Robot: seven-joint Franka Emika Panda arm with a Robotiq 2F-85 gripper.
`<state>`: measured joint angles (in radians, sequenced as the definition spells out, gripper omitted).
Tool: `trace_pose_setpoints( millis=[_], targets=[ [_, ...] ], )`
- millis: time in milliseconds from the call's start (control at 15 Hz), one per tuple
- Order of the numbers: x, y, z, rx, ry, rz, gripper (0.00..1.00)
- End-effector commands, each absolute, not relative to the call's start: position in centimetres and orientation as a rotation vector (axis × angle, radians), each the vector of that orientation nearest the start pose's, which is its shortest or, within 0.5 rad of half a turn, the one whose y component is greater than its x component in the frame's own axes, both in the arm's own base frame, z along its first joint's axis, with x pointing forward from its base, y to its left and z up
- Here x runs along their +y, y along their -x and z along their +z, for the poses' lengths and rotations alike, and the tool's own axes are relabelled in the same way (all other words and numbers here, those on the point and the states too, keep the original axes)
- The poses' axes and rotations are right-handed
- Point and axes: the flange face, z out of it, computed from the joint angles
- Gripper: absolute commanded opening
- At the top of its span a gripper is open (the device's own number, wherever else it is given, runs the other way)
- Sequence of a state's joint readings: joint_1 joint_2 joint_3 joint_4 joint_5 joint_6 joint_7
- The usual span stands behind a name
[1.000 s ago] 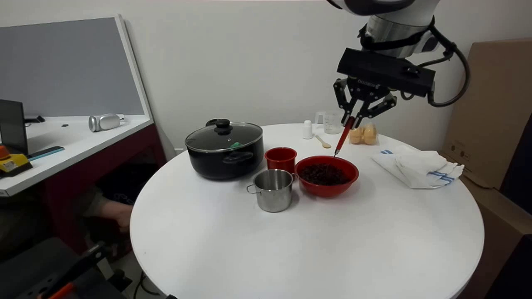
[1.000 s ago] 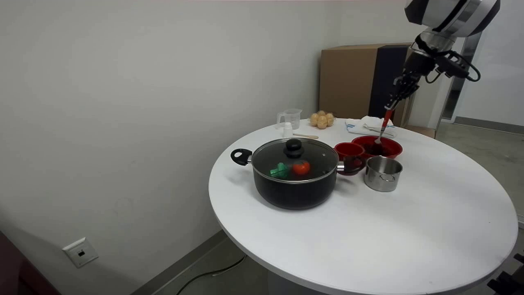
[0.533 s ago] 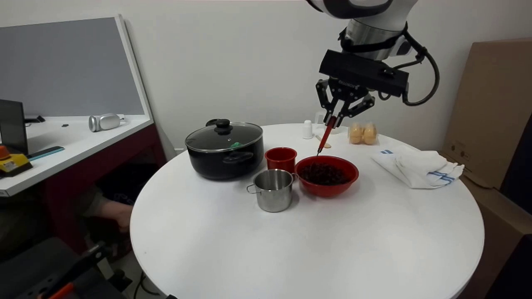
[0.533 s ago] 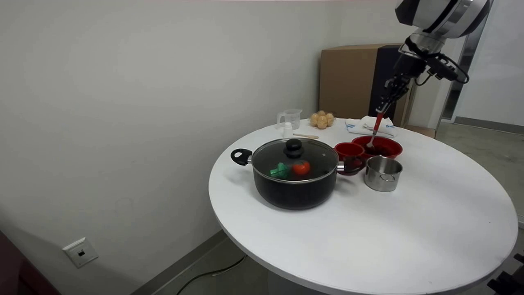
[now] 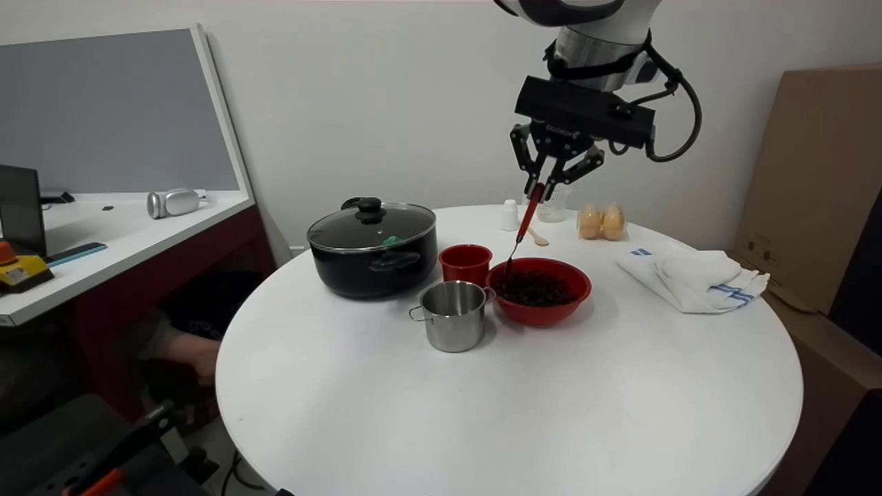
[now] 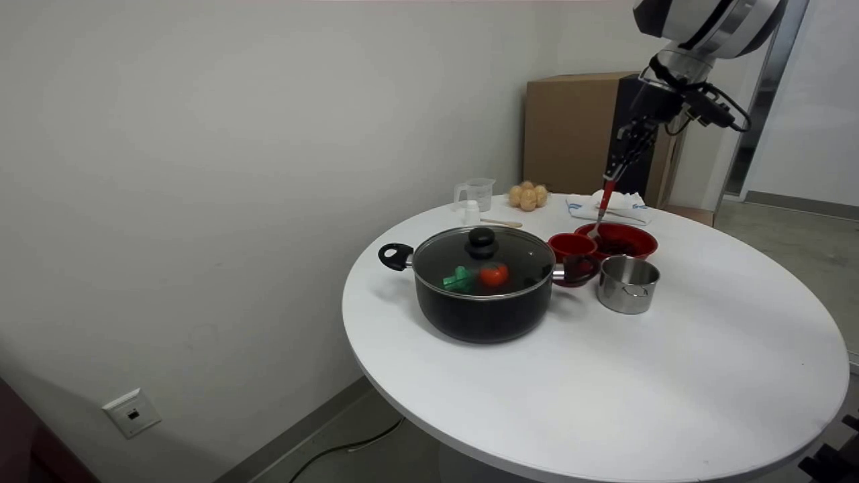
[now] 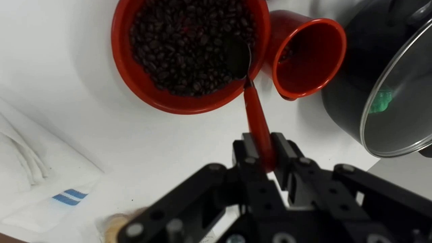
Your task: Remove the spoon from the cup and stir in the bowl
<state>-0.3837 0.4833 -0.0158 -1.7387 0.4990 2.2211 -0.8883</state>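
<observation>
The gripper (image 7: 264, 141) pinches the spoon (image 7: 254, 109) by its red handle: the handle lies between the two fingers (image 7: 285, 145), its butt end back past the fingertips, the rest slanting out ahead of them. The spoon's head is inside the bowl (image 7: 184, 108), at the dark beans (image 7: 189, 50), on the side toward the red cup (image 7: 308, 69); whether the neck touches the rim I cannot tell. In an exterior view the bowl stands in from the far edge of the table (image 5: 413, 427), with the steel cup (image 5: 455, 327) closer to the near edge, the folded cloth (image 5: 696, 279) by the right-hand edge and the lidded pot (image 5: 344, 265) toward the left.
</observation>
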Motion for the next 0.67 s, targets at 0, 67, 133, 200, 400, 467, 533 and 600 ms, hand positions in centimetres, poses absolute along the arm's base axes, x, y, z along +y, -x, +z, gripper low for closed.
trace_pose_setpoints(
  millis=[0, 67, 133, 200, 400, 467, 533, 600],
  targets=[
    [-25.0, -62.3, 30.7, -0.264, 2.820, -0.339, 0.04],
    [-25.2, -62.3, 30.7, -0.261, 2.822, -0.340, 0.04],
    [-25.6, -62.2, 30.7, -0.258, 2.826, -0.343, 0.04],
    [-25.9, -62.1, 30.7, -0.252, 2.829, -0.345, 0.04],
    [-27.2, -61.8, 30.7, -0.239, 2.846, -0.351, 0.04],
    [-27.7, -61.7, 30.8, -0.232, 2.852, -0.355, 0.04],
    [-28.1, -61.6, 30.8, -0.223, 2.856, -0.358, 0.04],
    [-28.6, -61.5, 30.8, -0.214, 2.862, -0.361, 0.04]
  ],
)
